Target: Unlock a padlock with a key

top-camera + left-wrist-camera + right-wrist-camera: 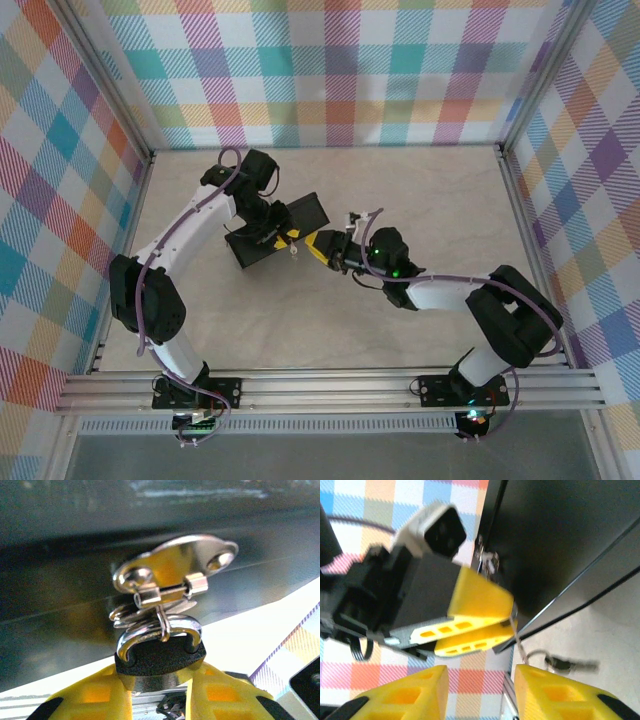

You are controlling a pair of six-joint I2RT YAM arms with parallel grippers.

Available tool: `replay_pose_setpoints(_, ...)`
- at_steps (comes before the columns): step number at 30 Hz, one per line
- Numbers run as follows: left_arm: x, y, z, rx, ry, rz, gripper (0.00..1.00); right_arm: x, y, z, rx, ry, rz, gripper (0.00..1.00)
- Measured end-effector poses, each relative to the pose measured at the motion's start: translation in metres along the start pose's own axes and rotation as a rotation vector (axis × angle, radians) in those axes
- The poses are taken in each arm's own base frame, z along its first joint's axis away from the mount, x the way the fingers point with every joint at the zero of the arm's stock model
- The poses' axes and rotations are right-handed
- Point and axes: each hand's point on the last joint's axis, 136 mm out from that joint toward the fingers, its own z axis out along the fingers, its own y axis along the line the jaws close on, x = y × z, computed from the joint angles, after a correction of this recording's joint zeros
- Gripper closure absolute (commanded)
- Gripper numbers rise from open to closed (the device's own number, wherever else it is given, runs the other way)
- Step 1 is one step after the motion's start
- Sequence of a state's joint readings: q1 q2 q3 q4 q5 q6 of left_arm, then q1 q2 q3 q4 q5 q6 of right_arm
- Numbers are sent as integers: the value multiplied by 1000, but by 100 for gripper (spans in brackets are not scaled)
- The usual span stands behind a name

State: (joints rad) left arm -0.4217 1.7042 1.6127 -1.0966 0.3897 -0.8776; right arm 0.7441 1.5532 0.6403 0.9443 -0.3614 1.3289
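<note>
The padlock (160, 659) has a dark body and a silvery shackle (150, 632) hooked through a metal hasp (175, 562) on the black box (70, 580). My left gripper (160, 682) is shut on the padlock's body, its yellow fingers on either side. In the right wrist view, a thin silvery key (518, 641) runs from the left gripper's fingertips (507, 611) down to a ring with a blurred dark piece (565, 664). My right gripper (480, 682) stands open just below, with nothing between its fingers. From above, the two grippers (285, 236) (322, 247) nearly meet.
The black box (300, 215) lies mid-table under the left arm. Plaid walls (330, 70) close in three sides, with an aluminium rail (330, 390) along the near edge. Bare tabletop (420, 190) lies to the right and behind.
</note>
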Motion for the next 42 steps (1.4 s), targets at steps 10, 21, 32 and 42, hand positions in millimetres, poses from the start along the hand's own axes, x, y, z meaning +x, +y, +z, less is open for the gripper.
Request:
replay_pose_setpoints(10, 0, 0, 0, 2, 3, 0, 100, 21, -24, 13, 35, 64, 15, 64)
replay_pose_setpoints(21, 0, 0, 0, 2, 3, 0, 100, 18, -20, 20, 9, 60, 7, 75)
replay_pose_setpoints(32, 0, 0, 0, 3, 4, -1, 100, 15, -21, 27, -7, 56, 25, 75)
replay_pose_setpoints(42, 0, 0, 0, 4, 5, -1, 100, 13, -25, 30, 0, 48, 41, 84)
